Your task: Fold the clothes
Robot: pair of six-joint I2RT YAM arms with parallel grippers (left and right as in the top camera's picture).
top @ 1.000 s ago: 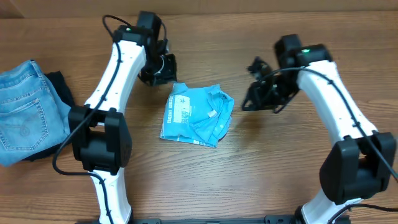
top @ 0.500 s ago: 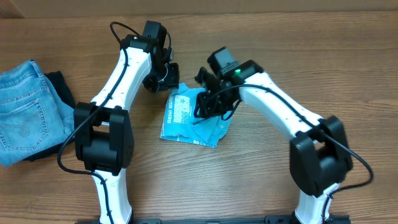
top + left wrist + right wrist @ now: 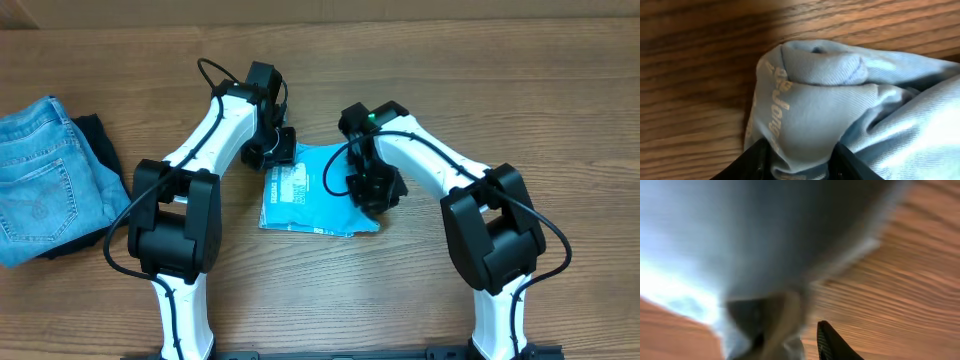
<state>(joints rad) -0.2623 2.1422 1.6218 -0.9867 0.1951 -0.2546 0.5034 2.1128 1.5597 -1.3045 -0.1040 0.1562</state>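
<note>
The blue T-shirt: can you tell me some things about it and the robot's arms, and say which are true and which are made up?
1. The T-shirt lies folded in the middle of the table. True.
2. The jeans lie on top of the T-shirt. False: the jeans lie apart from it, out beyond the left arm.
3. The left gripper has shirt cloth between its fingers. True.
4. The right gripper is far from the T-shirt. False: the right gripper is right at the shirt's edge.
</note>
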